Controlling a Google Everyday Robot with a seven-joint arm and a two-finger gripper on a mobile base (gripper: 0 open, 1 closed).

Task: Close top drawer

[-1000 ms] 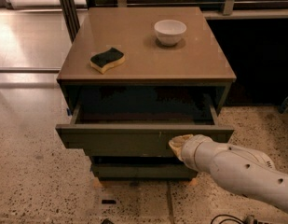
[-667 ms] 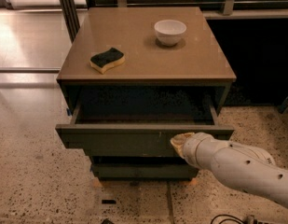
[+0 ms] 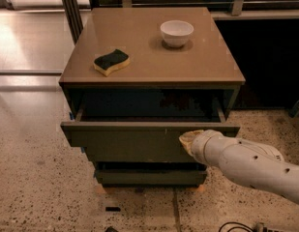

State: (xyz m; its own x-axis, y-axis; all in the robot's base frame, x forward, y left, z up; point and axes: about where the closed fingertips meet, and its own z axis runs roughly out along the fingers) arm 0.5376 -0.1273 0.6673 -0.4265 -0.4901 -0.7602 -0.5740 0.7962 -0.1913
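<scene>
The top drawer [image 3: 129,139] of the brown cabinet stands pulled out, its flat handleless front panel facing me and its dark inside showing behind it. My gripper [image 3: 187,140] is at the end of the white arm that comes in from the lower right. Its yellowish tip sits against the right part of the drawer's front panel. The tip itself is only partly hidden by the arm's wrist.
On the cabinet top [image 3: 207,66] lie a yellow sponge with a dark green top [image 3: 111,62] at the left and a white bowl [image 3: 176,33] at the back right. A lower drawer front [image 3: 149,177] shows under the top one. Speckled floor surrounds the cabinet; cables lie at the bottom edge.
The arm has shifted slightly forward with the drawer front. The drawer stands a little less far out than before.
</scene>
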